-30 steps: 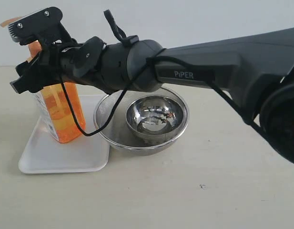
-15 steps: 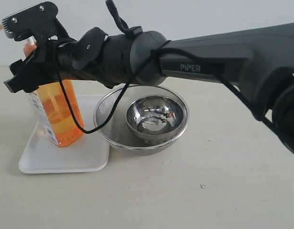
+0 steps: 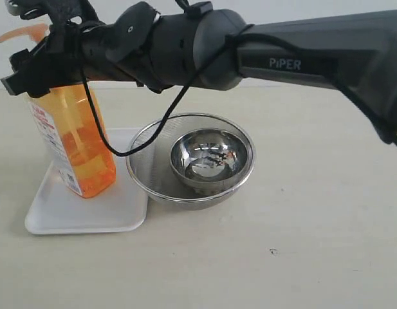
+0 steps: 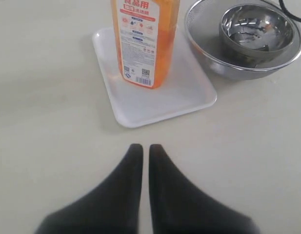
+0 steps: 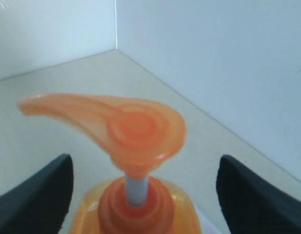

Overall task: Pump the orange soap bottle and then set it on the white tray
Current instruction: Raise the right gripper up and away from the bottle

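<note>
Right, we read "PiPER" in white on the right arm [image 3: 291,63] crossing the top of the exterior view. On the orange soap bottle [image 3: 76,145] the label [image 4: 140,44] carries red characters, 食品用, with blue print and a small QR square below that we cannot make out.

Against a second ago, the arm sits higher in the frame, with its wrist now cut by the top edge. The pump head [image 3: 21,32] shows clear beneath it, and the bottle holds the same spot.

It stands upright, long axis vertical, on the white tray [image 3: 89,215] at the left of the frame, spout pointing toward the left edge. Just right of it sits the mesh bowl [image 3: 143,170] with a steel bowl [image 3: 211,158] inside.

We see the right gripper [image 5: 144,158] spread wide, a finger on either side of the pump head, neither touching it. The left gripper [image 4: 143,147] is closed on nothing, over bare table [image 4: 43,122], apart from the tray.
</note>
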